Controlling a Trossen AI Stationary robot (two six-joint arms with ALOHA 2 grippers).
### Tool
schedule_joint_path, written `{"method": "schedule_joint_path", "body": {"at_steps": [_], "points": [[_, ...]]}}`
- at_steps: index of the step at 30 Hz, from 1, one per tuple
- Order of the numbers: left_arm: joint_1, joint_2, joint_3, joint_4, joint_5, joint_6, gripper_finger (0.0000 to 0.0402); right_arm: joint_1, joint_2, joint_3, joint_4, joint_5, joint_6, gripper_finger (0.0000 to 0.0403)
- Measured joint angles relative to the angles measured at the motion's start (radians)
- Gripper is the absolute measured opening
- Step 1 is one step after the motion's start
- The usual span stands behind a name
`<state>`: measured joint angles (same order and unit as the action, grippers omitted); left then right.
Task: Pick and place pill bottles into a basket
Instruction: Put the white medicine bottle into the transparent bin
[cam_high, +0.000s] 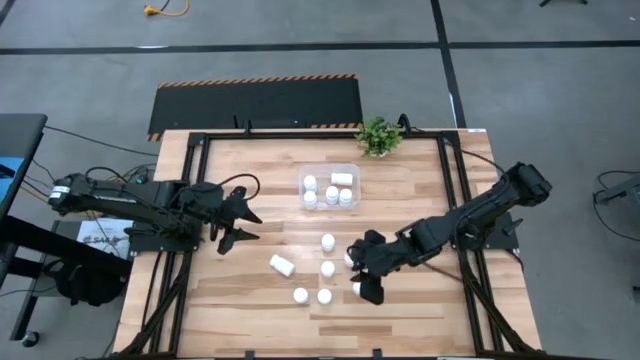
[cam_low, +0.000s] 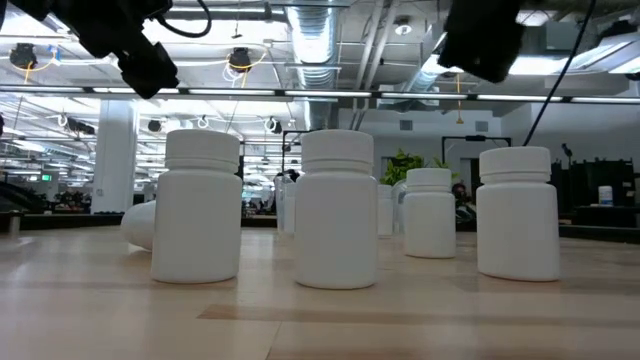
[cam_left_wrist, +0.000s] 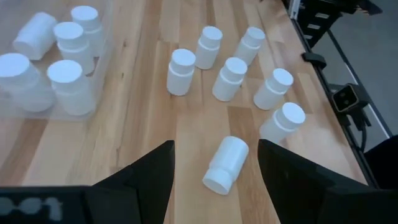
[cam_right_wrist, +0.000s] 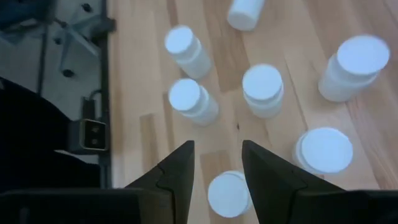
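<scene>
High view: my overhead camera looks straight down, far off, taking in the whole table (cam_high: 250, 180).
Low view: sits at tabletop height, facing level into the room, very near the pill bottles (cam_low: 337, 210).
Left wrist view: looks down-forward toward 3 o'clock, fairly near.
Right wrist view: looks steeply down, close.
Shared: all four see the loose bottles; high and left wrist share the basket (cam_high: 329, 170).

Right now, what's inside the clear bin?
The clear bin holds five white pill bottles: four upright, one lying on its side. Nothing else shows through the walls.
</scene>
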<state>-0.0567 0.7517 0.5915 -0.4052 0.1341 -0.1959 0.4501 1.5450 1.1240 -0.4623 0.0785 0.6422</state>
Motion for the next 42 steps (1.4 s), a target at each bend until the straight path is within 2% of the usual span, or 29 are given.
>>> {"method": "schedule_joint_path", "body": {"at_steps": [10, 15, 22, 28, 42], "points": [[-0.01, 0.0, 0.0, 0.01, 0.0, 0.013, 0.0217, -0.032, 0.078, 0.004, -0.008, 0.025, 0.009, 0.0127], [-0.01, 0.0, 0.0, 0.01, 0.0, 0.016, 0.0217, -0.08, 0.08, 0.034, -0.087, 0.014, -0.025, 0.0132], [-0.009, 0.0, 0.0, 0.013, -0.009, 0.016, 0.0217, -0.136, 0.081, 0.048, -0.14, -0.053, -0.171, 0.0195], [-0.009, 0.0, 0.0, 0.014, -0.017, 0.016, 0.0217, -0.158, 0.081, 0.048, -0.15, -0.055, -0.291, 0.0243], [-0.009, 0.0, 0.0, 0.015, -0.02, 0.002, 0.0217, -0.178, 0.081, 0.047, -0.195, -0.059, -0.364, 0.0239]]}}
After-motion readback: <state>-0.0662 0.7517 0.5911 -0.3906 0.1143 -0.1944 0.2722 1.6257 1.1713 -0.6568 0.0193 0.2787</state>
